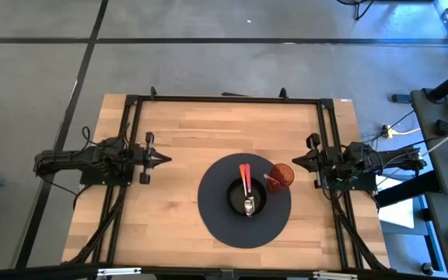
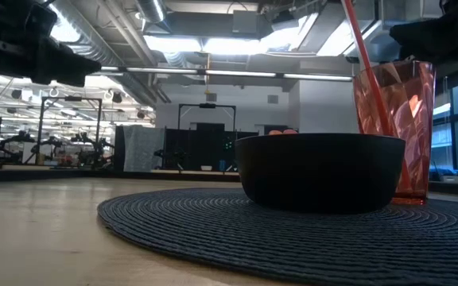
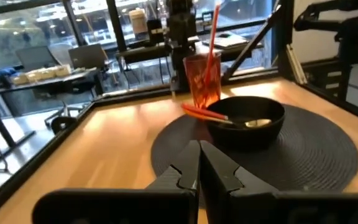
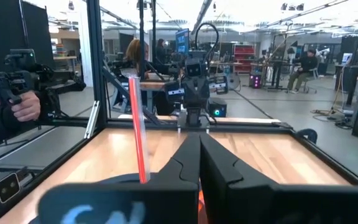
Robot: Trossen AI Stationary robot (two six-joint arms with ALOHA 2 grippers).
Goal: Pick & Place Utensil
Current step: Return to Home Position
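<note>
A black bowl (image 1: 247, 197) stands in the middle of a round dark placemat (image 1: 216, 218). The utensil (image 1: 246, 187) lies in it, its silver head (image 3: 258, 123) down inside the bowl. Its orange-red handle (image 3: 199, 112) leans on the bowl's far rim and sticks out over it. Two orange-red strips show side by side there. My left gripper (image 1: 166, 159) is shut, level, at the table's left, well short of the mat. My right gripper (image 1: 294, 160) is shut, level, at the table's right, just beyond a red cup.
A red translucent cup (image 1: 281, 176) with a red straw (image 3: 212, 31) stands on the mat, right of the bowl. Black frame rails (image 1: 224, 99) run round the table. A person's hand (image 4: 22, 107) holds a device beyond the table's edge. Bare wood lies left of the mat.
</note>
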